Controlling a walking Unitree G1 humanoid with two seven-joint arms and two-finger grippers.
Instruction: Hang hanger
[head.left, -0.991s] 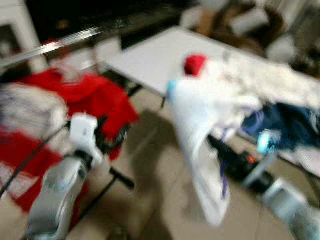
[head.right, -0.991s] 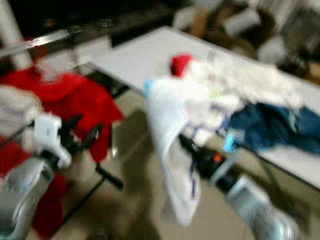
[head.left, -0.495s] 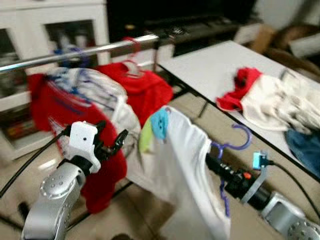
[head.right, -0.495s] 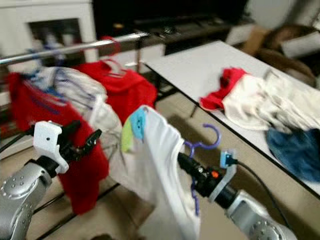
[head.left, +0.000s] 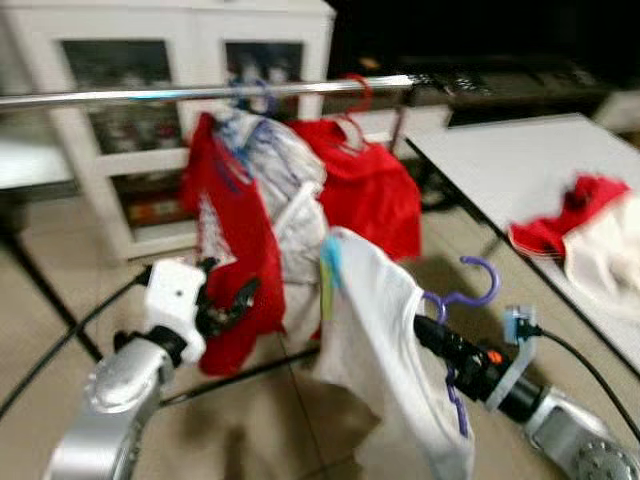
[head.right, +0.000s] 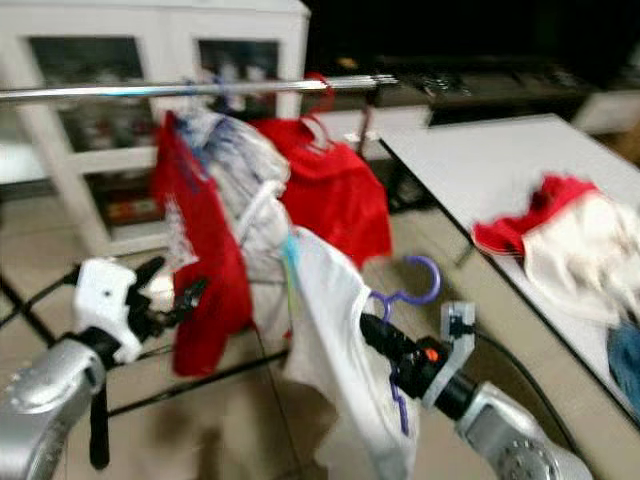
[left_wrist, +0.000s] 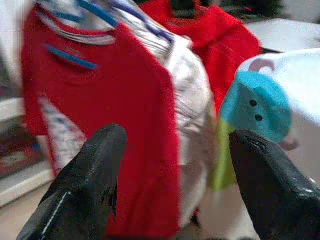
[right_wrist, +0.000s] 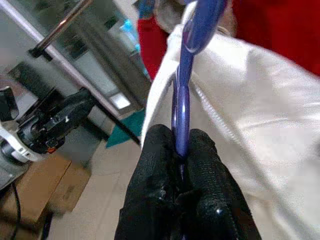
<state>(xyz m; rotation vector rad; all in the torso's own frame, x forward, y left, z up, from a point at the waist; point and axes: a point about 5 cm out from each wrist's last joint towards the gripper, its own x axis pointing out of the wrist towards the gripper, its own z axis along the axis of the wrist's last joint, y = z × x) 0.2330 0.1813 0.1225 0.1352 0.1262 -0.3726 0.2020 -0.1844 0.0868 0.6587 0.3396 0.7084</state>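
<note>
Both fingers of the right end effector (right_wrist: 181, 165) pinch the purple hanger (head.left: 468, 292), its white shirt (head.left: 385, 350) draped leftward.

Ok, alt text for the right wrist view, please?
The right gripper is shut on a purple hanger that carries a white garment. Past it are red clothes, a metal rail and the left gripper.

White cabinet (head.left: 170, 40), beige tiled floor (head.left: 60, 260)

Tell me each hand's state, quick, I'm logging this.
Left hand: open, holding nothing.
Right hand: closed on the hanger carrying a white shirt.
</note>
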